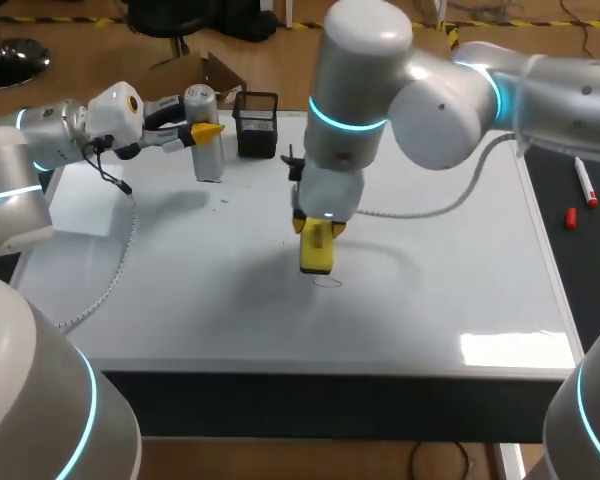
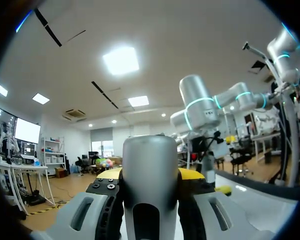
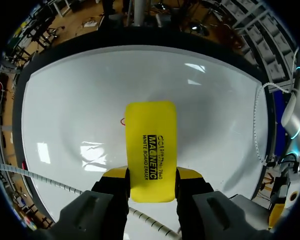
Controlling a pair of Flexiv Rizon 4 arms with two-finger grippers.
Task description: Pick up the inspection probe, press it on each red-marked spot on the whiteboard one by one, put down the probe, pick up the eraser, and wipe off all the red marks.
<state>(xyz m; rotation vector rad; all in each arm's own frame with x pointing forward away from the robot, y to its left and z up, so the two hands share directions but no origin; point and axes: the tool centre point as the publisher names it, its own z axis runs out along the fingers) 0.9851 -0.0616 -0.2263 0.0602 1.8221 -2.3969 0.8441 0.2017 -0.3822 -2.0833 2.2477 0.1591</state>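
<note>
The right gripper (image 3: 151,181) is clenched on the yellow eraser (image 3: 151,145), one finger on each long side, near the centre of the head view. The eraser's lower end hangs close over the whiteboard (image 1: 430,300). A faint red mark (image 1: 326,283) lies just below it in that frame. If the eraser meets the board tilted or slightly off, I judge only an edge would rub and part of the mark would stay. At the upper left, the left gripper (image 1: 205,131) grips the inspection probe (image 1: 207,150) beside a black mesh holder (image 1: 257,123). A careless release could topple the probe.
</note>
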